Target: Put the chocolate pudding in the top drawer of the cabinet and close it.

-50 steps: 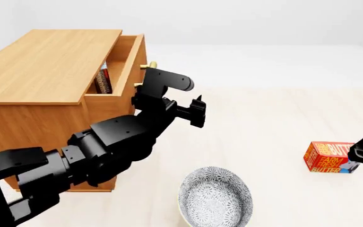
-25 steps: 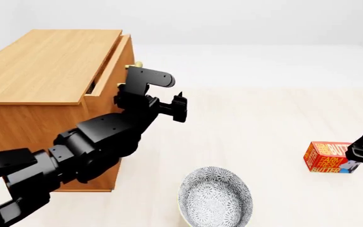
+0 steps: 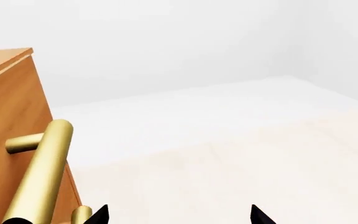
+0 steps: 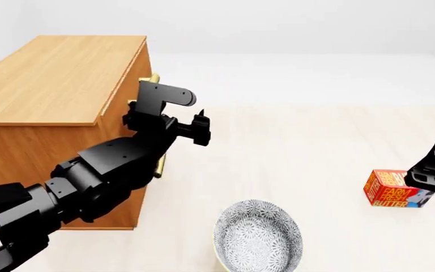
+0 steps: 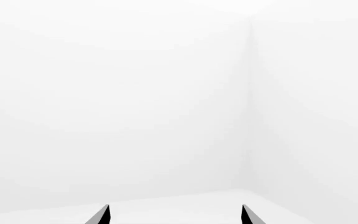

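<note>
The cabinet (image 4: 59, 79) stands at the left of the head view. Its top drawer (image 3: 8, 102) sits flush with the cabinet front, and its brass bar handle (image 3: 42, 172) runs close beside my left gripper (image 3: 179, 217). That gripper (image 4: 200, 129) is open, empty, and just in front of the drawer face. The chocolate pudding is hidden. My right gripper (image 5: 175, 215) is open with nothing between its fingers and faces a bare white wall. It hangs at the far right (image 4: 433, 170).
An orange-red butter box (image 4: 393, 188) lies on the floor under the right arm. A patterned bowl (image 4: 258, 235) sits near the front centre. The lower drawer's brass handle (image 4: 159, 164) shows behind my left forearm.
My left arm has moved left toward the cabinet and the top drawer has slid from partly open to shut. The box seen inside it is now hidden.
</note>
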`<state>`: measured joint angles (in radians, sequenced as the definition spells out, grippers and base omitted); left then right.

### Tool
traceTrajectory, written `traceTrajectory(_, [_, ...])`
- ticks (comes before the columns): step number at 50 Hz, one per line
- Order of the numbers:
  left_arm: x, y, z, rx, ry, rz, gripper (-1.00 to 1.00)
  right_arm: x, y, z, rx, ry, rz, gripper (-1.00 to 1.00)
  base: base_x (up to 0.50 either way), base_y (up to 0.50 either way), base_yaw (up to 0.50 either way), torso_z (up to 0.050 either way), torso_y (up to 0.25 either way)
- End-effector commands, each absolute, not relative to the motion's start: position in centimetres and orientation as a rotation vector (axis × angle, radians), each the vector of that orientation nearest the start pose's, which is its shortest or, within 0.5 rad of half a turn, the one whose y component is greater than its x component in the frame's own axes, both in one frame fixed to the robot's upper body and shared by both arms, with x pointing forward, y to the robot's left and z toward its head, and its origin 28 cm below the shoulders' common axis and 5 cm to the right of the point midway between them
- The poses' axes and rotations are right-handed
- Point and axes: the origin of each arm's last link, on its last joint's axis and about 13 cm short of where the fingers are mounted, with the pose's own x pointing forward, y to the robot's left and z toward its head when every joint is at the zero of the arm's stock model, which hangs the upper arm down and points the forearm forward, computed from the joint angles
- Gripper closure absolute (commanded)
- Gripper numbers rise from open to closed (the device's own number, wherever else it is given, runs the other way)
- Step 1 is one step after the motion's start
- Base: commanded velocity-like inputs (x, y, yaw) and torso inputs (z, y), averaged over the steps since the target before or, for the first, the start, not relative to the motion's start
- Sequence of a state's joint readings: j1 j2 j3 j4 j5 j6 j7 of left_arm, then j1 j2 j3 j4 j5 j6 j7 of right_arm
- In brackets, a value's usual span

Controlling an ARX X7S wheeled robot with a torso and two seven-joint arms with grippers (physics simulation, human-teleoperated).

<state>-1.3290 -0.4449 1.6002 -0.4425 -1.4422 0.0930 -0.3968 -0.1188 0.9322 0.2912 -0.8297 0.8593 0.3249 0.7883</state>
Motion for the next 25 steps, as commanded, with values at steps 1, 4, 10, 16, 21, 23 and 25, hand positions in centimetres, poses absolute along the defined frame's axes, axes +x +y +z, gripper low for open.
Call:
traceTrajectory(1, [37.1,21.3,16.7,0.052,0.133,-0.17,-1.0,15.7,-19.7,20.9,-0.102,-0.364,-0.337,-1.0,0.0,0.0,0.0,0.0,0.0])
traceTrajectory(4, [37.0,21.6,16.8,0.052,0.129,-0.159,-1.0,15.2,-19.9,20.9,-0.101,-0.364,-0.337,-1.0,0.01,0.0,0.0,0.0,0.0])
traceTrajectory(10, [36.7,22.1,17.0,0.054,0.124,-0.142,-1.0,14.6,-20.2,21.1,-0.102,-0.364,-0.336,-1.0,0.0,0.0,0.0,0.0,0.0])
traceTrajectory(16, [36.3,22.3,17.1,0.054,0.115,-0.142,-1.0,14.9,-20.0,21.0,-0.103,-0.363,-0.333,-1.0,0.0,0.0,0.0,0.0,0.002])
traceTrajectory(21, [35.6,21.9,17.5,0.047,0.105,-0.185,-1.0,15.3,-19.9,21.0,-0.104,-0.362,-0.333,-1.0,0.0,0.0,0.0,0.0,0.002])
traceTrajectory(23, [34.9,21.5,17.8,0.05,0.093,-0.223,-1.0,15.3,-19.9,21.0,-0.104,-0.361,-0.333,-1.0,0.0,0.0,0.0,0.0,0.005])
traceTrajectory(25, [34.1,21.2,18.1,0.053,0.081,-0.26,-1.0,15.3,-19.9,20.9,-0.104,-0.361,-0.334,-1.0,0.0,0.0,0.0,0.0,0.0])
